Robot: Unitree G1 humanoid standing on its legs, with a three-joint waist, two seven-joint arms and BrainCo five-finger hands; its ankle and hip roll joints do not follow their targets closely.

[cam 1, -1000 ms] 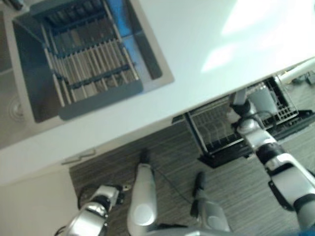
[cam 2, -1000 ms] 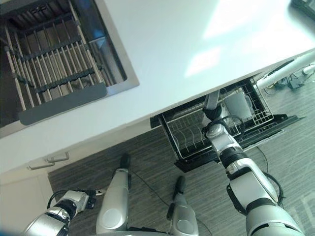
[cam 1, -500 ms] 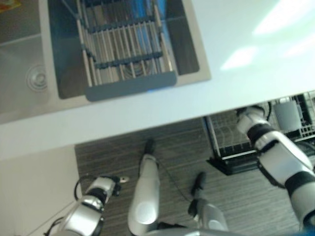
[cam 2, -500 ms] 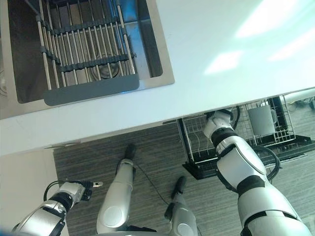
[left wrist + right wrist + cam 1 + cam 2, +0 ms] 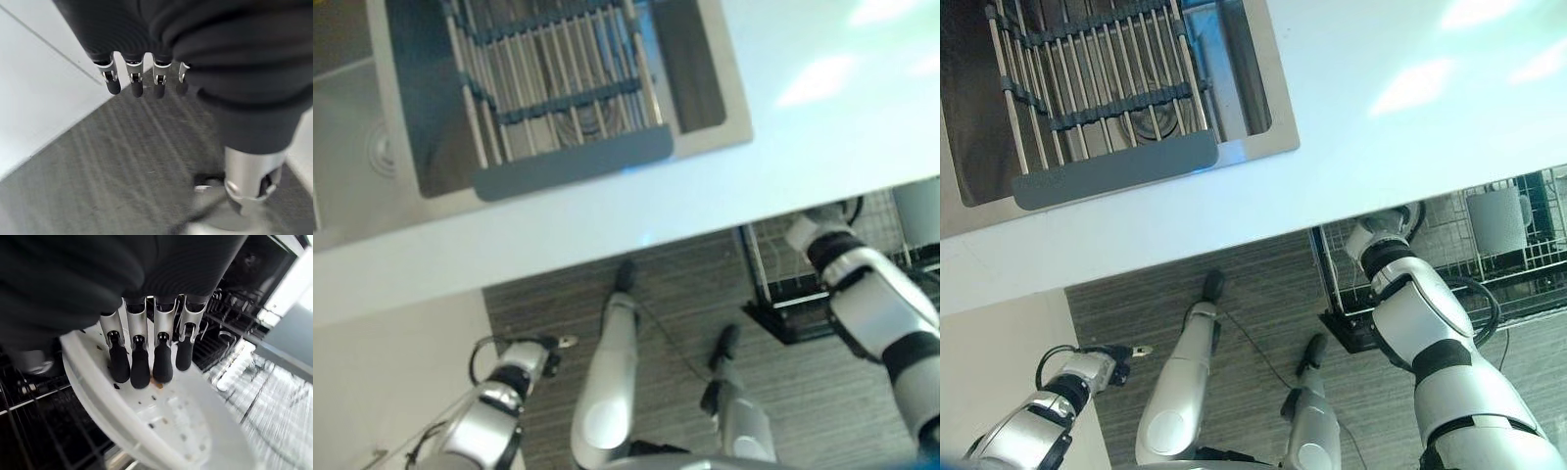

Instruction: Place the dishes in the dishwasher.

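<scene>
A white plate (image 5: 161, 421) with crumbs on its face hangs tilted over the wires of the dishwasher's pulled-out rack (image 5: 1528, 284). My right hand (image 5: 139, 364) is shut on the plate, fingers curled down on its face and the thumb hidden. From above, that wrist (image 5: 1377, 245) goes in under the counter's edge at the rack's left end. A grey cup (image 5: 1496, 217) stands in the rack further right. My left hand (image 5: 1097, 367) hangs low at the lower left over the floor, fingers (image 5: 134, 81) relaxed and open, holding nothing.
A white counter (image 5: 1381, 117) overhangs most of the rack. A steel sink (image 5: 1234, 78) with a roll-up drying rack (image 5: 1097, 108) lies at the upper left. White cabinet fronts (image 5: 999, 343) stand by my left hand, above grey wood-look floor (image 5: 1253, 284).
The whole view has shifted toward the sink. My right arm has bent and drawn its hand in under the counter's edge, toward the rack's left end. The left hand has stayed put.
</scene>
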